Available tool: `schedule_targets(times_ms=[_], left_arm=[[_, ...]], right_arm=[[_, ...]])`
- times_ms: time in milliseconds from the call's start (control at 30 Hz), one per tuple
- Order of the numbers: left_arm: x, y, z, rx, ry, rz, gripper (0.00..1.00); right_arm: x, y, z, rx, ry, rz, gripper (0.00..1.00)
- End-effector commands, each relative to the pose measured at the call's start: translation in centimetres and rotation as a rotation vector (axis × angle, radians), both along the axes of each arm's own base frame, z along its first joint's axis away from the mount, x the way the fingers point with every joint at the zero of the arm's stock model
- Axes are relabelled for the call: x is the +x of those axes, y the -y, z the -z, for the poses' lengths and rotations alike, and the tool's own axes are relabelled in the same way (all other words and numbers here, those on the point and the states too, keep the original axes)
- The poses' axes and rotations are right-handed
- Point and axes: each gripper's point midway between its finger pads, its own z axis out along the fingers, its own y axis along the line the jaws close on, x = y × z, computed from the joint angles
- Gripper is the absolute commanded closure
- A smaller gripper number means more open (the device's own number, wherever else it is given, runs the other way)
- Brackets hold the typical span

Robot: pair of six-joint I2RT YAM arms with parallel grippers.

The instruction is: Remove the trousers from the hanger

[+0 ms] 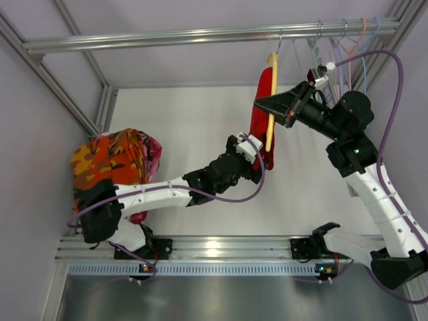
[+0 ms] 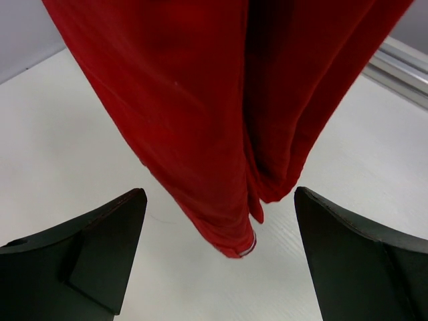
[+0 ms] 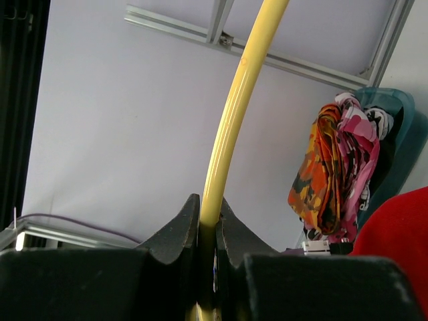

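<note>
We see the trousers (image 1: 261, 120) hanging from the hanger (image 1: 271, 93) under the rail (image 1: 200, 37), above the white bench (image 1: 187, 127). Seen from above they are a narrow red strip, and the fabric hides the part of the hanger that carries them, so we cannot tell how they are fastened. The hanger's hook (image 1: 279, 41) reaches up to the rail, but it is too thin for us to see how it sits there. The right pincer (image 1: 262, 103) is clamped shut on the hanger. In the right wrist view its fingers (image 3: 177, 231) squeeze the yellow rod (image 3: 231, 120), and the rod's lower end is lost between them. The left pincer (image 1: 251, 150) sits beside the lower part of the trousers. In its own view the jaws stand wide apart, and the red cloth (image 2: 200, 120) hangs ahead of the gap without touching either finger. That view cuts off the top of the cloth, and a thin pale stripe shows at the hem (image 2: 246, 249). At the left an orange camouflage cloth (image 1: 110, 160) and a pink cloth (image 1: 151, 155) are bunched together, with the left arm covering their lower edge. The print on the pink cloth is a pattern of pink, white and black patches. More hangers (image 1: 344, 47) crowd the rail's right end, partly behind the right arm.
</note>
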Motion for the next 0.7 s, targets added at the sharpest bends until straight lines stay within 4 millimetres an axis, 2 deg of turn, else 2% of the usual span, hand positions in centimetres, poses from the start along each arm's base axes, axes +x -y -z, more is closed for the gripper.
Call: schedule_targets(times_ms=[0,67,433,667], left_arm=[[1.2,0.5,-4.8,-0.175,0.061,-0.068,0.02],[1.5,0.4,-5.2,-0.189,0.086,-0.076,0.02],[2.9,-1.6,-3.9,-0.139,0.107,-0.135,0.03],[2.3,-2.1,-3.8,-0.128,0.115,-0.094,0.02]], right_arm=[[-4.8,1.6,-9.0,0.140,0.359,-0.003,1.00],[-4.9,1.6,-9.2,0.151,0.354,-0.008,1.00],[-5.3,1.5,-9.6,0.156,0.351,-0.037,1.00],[-5.4,1.3,-9.8,0.150,0.360,-0.050,1.00]])
